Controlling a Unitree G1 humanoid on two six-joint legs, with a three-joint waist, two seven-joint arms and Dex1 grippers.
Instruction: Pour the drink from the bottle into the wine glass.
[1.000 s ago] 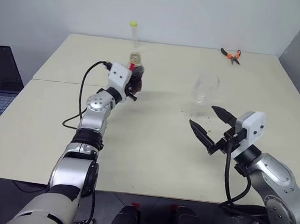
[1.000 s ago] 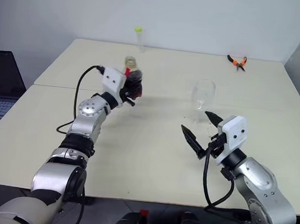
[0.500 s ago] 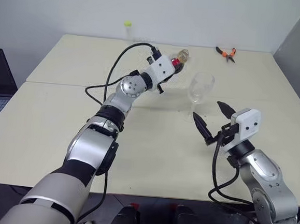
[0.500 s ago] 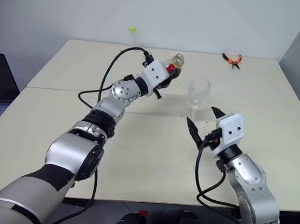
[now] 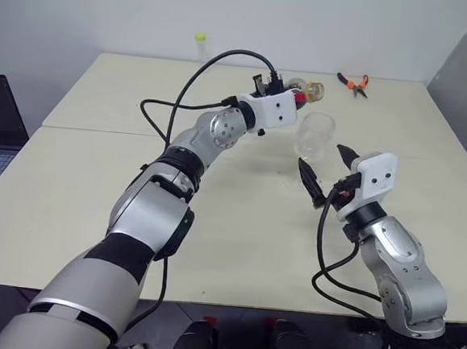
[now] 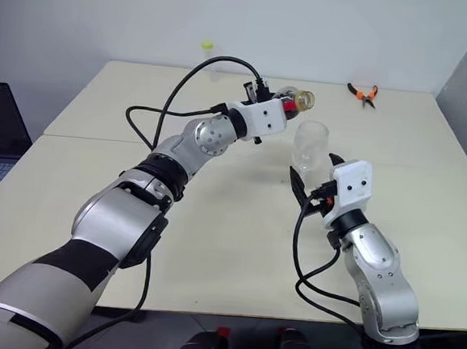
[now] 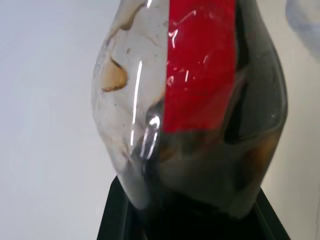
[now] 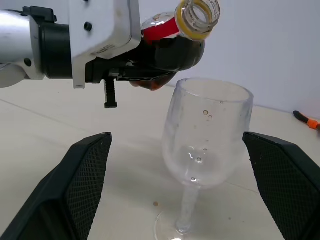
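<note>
The bottle point(image 8: 176, 37), clenched in the left end effector point(image 5: 282, 93), has swung right and tipped, mouth now above the wine glass point(image 8: 202, 145) mid-counter point(image 5: 85, 203); pouring looks imminent. Right end effector point(image 5: 324, 170) spread wide, flanking the glass.

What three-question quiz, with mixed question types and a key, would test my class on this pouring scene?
1. True or false: the bottle is uncapped.
2. Which holds the bottle? A) left gripper B) right gripper C) neither
3. Fill in: the wine glass stands on the ____.

Key:
1. True; its open mouth shows, tilted above the glass rim.
2. A; the right gripper's open fingers flank the glass without touching it.
3. Table; it holds only droplets so far.
</note>
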